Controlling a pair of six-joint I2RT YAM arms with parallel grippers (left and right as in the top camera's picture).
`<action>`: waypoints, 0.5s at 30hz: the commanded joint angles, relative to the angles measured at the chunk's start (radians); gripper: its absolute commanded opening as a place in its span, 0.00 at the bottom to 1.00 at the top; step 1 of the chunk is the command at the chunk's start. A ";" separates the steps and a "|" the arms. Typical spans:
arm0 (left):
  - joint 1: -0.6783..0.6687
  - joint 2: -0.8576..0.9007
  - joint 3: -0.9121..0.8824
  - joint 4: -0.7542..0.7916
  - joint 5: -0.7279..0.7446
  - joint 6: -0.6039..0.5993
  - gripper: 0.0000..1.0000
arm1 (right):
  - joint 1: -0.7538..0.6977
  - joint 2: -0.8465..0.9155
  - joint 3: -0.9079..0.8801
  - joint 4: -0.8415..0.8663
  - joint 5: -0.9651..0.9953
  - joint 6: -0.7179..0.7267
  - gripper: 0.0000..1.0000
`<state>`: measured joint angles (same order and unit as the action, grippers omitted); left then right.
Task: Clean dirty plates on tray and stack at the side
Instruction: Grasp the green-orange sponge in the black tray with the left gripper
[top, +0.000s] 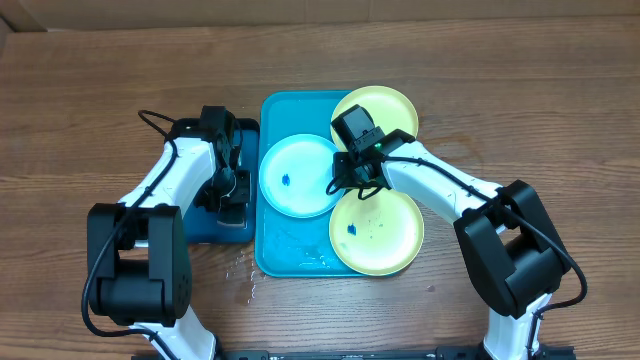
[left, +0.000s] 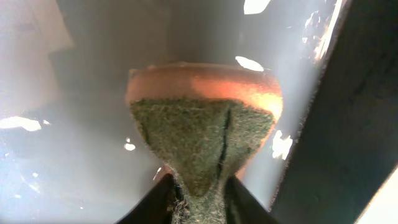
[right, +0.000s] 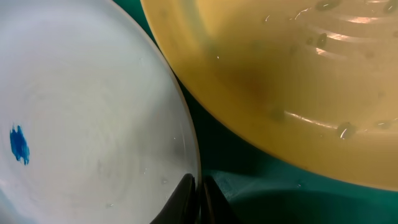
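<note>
Sponge (left: 205, 137) is clamped in the left gripper (left: 199, 196), above the dark tray (top: 200, 228). The blue plate (top: 295, 175), on the turquoise tray (top: 285, 248), lies just to its right, nearest to this arm; the right gripper (right: 196, 199), its jaws together, is seen at the plate's opposite rim.

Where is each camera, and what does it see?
Overhead: above the table, looking down on the tray; both arms show.
Left wrist: on the left arm, facing the sponge in the left gripper.
Right wrist: on the right arm, facing the blue plate; the right gripper shows.
Shared: overhead and right wrist both show that plate.
</note>
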<state>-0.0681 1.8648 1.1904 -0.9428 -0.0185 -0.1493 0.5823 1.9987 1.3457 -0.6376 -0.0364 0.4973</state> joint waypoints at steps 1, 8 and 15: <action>0.003 0.012 -0.010 -0.002 -0.041 -0.023 0.31 | 0.001 0.007 0.000 0.004 0.010 0.000 0.07; 0.002 0.012 -0.022 0.000 -0.041 -0.037 0.29 | 0.001 0.007 0.000 0.004 0.010 0.000 0.07; 0.002 0.011 -0.067 0.043 -0.021 -0.038 0.04 | 0.001 0.007 0.000 0.004 0.009 0.000 0.07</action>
<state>-0.0681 1.8648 1.1492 -0.8970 -0.0338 -0.1791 0.5823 1.9987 1.3457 -0.6376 -0.0368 0.4973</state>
